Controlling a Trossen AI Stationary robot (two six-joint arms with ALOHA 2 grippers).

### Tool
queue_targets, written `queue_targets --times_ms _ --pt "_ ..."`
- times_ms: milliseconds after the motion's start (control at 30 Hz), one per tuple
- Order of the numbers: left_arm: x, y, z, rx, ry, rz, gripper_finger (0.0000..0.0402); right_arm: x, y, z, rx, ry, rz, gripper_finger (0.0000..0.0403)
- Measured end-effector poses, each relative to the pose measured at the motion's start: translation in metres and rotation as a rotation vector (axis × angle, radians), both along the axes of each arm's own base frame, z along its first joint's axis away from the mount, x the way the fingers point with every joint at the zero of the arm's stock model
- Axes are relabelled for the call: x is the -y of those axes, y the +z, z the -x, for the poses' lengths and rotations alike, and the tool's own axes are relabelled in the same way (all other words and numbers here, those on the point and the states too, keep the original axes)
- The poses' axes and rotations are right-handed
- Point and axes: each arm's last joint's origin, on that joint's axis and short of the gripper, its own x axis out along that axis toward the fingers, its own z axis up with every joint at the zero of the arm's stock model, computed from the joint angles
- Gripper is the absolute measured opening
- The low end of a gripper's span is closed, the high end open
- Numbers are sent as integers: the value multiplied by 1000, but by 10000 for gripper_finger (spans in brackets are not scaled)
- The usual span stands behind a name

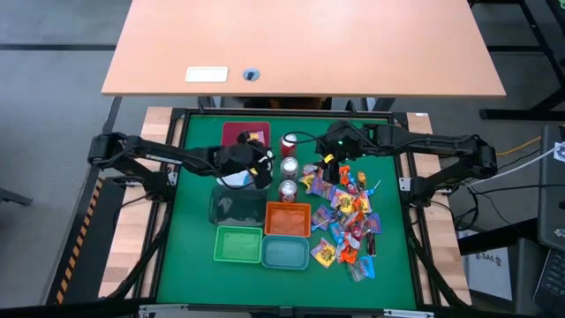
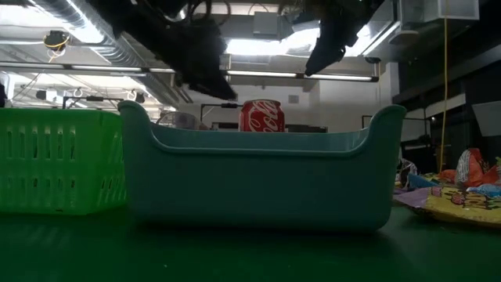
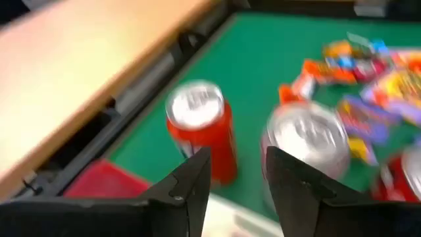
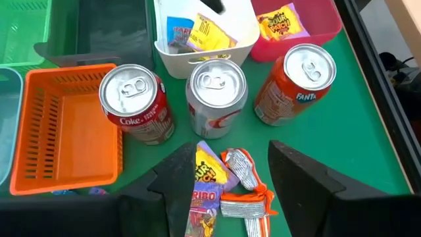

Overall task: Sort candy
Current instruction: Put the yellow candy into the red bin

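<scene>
left gripper seen parted, empty, by cans; right gripper spread over candy, 3 o'clock of cans.

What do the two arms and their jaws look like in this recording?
Both arms are dark, built of slim jointed links. The left gripper and right gripper each end in two black, angular, wedge-shaped jaws. A small green light glows on the right arm, and thin dark cables trail along both.
</scene>
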Motion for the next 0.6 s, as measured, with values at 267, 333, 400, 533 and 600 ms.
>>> queue_targets --times_ms 267,333,400,533,600 --pt "6 -11 27 -315 -144 64 136 0 0 0 -4 0 -1 189" --pt "7 -18 29 -394 -183 67 137 0 0 0 -4 0 -1 189" --pt "8 -23 32 -455 -211 57 137 0 0 0 -4 0 -1 189" --pt "7 -28 34 -491 -238 33 137 0 0 0 -4 0 -1 189" --pt "5 -31 34 -497 -243 46 137 0 0 0 -4 0 0 189"
